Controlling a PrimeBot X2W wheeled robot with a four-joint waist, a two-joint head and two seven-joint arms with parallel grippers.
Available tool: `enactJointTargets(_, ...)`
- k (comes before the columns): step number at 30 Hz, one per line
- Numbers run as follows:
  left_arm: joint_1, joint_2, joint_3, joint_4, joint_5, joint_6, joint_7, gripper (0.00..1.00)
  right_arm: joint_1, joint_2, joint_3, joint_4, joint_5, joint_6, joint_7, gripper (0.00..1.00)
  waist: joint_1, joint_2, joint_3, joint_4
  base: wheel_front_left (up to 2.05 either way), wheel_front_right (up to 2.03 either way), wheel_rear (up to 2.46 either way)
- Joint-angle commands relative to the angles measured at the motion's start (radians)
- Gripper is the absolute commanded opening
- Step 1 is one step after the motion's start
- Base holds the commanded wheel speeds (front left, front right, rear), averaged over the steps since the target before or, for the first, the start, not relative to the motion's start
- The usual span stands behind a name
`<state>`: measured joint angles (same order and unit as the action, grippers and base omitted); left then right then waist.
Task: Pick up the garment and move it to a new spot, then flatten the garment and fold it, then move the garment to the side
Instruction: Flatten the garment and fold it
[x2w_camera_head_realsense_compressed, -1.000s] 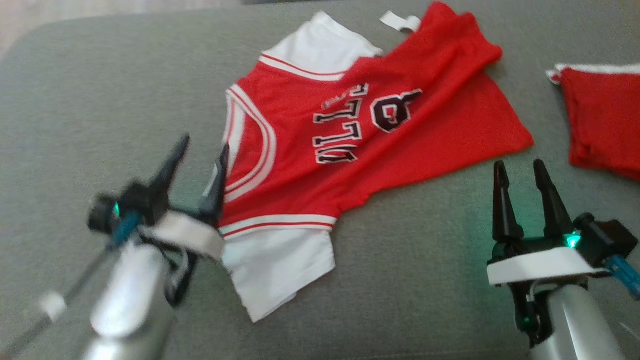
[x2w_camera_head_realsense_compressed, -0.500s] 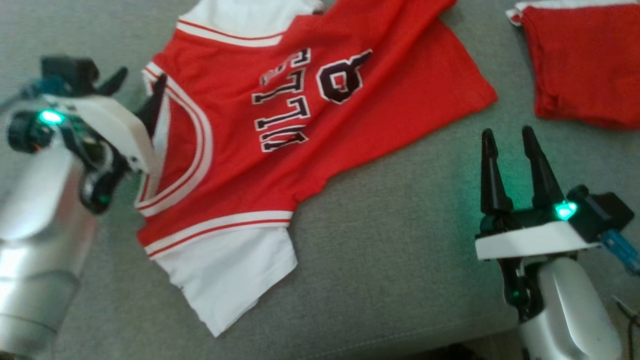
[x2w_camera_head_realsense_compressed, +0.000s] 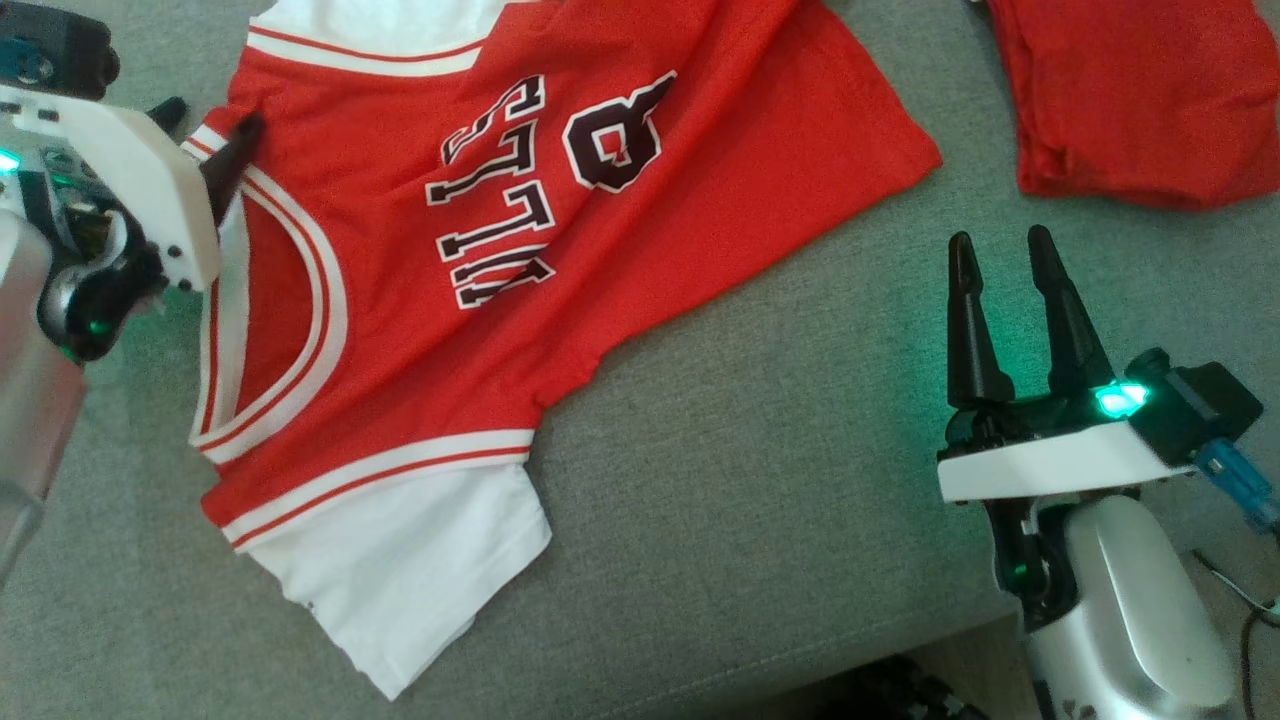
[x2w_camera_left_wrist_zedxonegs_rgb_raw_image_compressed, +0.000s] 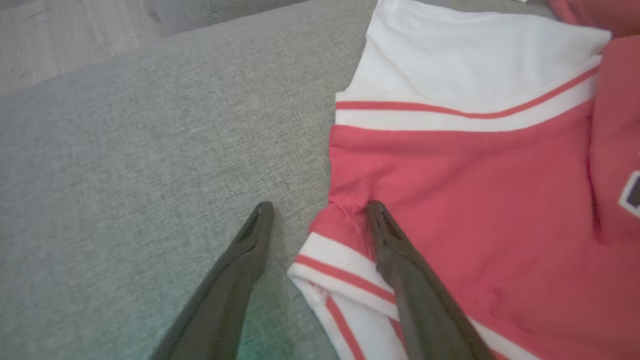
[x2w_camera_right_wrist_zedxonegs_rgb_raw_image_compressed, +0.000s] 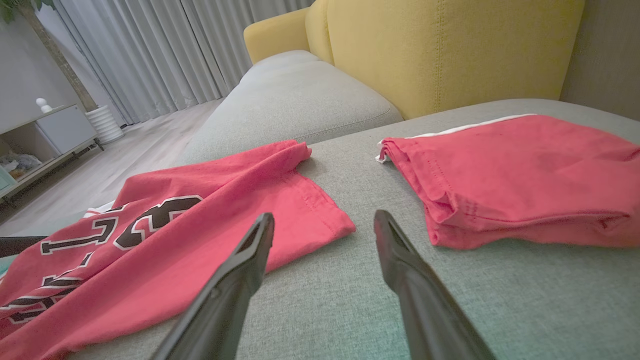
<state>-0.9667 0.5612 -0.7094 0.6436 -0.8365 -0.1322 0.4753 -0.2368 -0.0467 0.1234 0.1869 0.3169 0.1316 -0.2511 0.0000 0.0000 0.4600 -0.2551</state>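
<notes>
The garment (x2w_camera_head_realsense_compressed: 600, 250) is a red jersey with white sleeves and dark lettering, spread on the grey cushion (x2w_camera_head_realsense_compressed: 750, 480). My left gripper (x2w_camera_head_realsense_compressed: 210, 118) is open at the jersey's far shoulder, beside the striped collar. In the left wrist view the left gripper (x2w_camera_left_wrist_zedxonegs_rgb_raw_image_compressed: 320, 206) straddles the garment (x2w_camera_left_wrist_zedxonegs_rgb_raw_image_compressed: 475, 175) at its edge, with one finger on the red cloth and the other on bare cushion. My right gripper (x2w_camera_head_realsense_compressed: 1000, 238) is open and holds nothing, above the cushion just off the hem. In the right wrist view the right gripper (x2w_camera_right_wrist_zedxonegs_rgb_raw_image_compressed: 324, 216) points past the garment (x2w_camera_right_wrist_zedxonegs_rgb_raw_image_compressed: 175, 250) at its hem corner.
A second red garment, folded (x2w_camera_head_realsense_compressed: 1120, 100), lies at the far right of the cushion (x2w_camera_right_wrist_zedxonegs_rgb_raw_image_compressed: 520, 175). The cushion's front edge (x2w_camera_head_realsense_compressed: 900, 650) runs close to my right arm. A yellow sofa back (x2w_camera_right_wrist_zedxonegs_rgb_raw_image_compressed: 450, 45) rises behind, and wooden floor (x2w_camera_left_wrist_zedxonegs_rgb_raw_image_compressed: 60, 40) lies beyond the cushion.
The camera has shifted, so the whole picture slid left and up. My left gripper has moved along the collar to the far shoulder and turned. The right gripper keeps its pose.
</notes>
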Motion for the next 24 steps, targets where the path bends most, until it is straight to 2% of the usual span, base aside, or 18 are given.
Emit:
enactJointTargets(1,-0.029,0.054,0.002,-0.011,-0.017,0.002,0.026,0.00,-0.007,-0.004,0.022,-0.026,0.006,-0.001,-0.011,1.00,0.0000,0.0000,0.002,-0.002,0.00,0.00,0.00)
enactJointTargets(6,-0.076,0.070,-0.006,-0.010,-0.024,0.002,-0.044,0.00,-0.014,-0.004,0.022,-0.025,0.005,-0.001,-0.011,1.00,0.0000,0.0000,0.007,-0.003,0.00,0.00,0.00)
enactJointTargets(10,-0.146,0.062,0.017,0.041,0.034,0.016,-0.215,0.00,-0.023,-0.004,0.023,-0.023,0.000,-0.001,-0.011,1.00,0.0000,0.0000,0.016,-0.003,0.00,0.00,0.00)
enactJointTargets(17,-0.276,0.023,0.079,0.168,0.113,0.117,-0.525,0.00,-0.035,-0.004,0.040,-0.009,-0.009,-0.001,-0.011,1.00,0.0000,0.0000,0.028,-0.005,0.00,0.00,0.00)
enactJointTargets(20,-0.314,0.004,0.092,0.236,0.129,0.151,-0.602,0.00,-0.040,-0.004,0.047,-0.003,-0.011,-0.001,-0.011,1.00,0.0000,0.0000,0.029,-0.008,0.00,0.00,0.00)
enactJointTargets(22,-0.324,-0.011,0.083,0.284,0.133,0.148,-0.598,1.00,-0.041,-0.004,0.050,0.001,-0.012,-0.001,-0.011,1.00,0.0000,0.0000,0.027,-0.007,0.00,0.00,0.00)
enactJointTargets(24,-0.331,-0.022,0.064,0.318,0.150,0.143,-0.611,1.00,-0.042,-0.004,0.050,0.004,-0.015,-0.001,-0.011,1.00,0.0000,0.0000,0.022,-0.002,0.00,0.00,0.00)
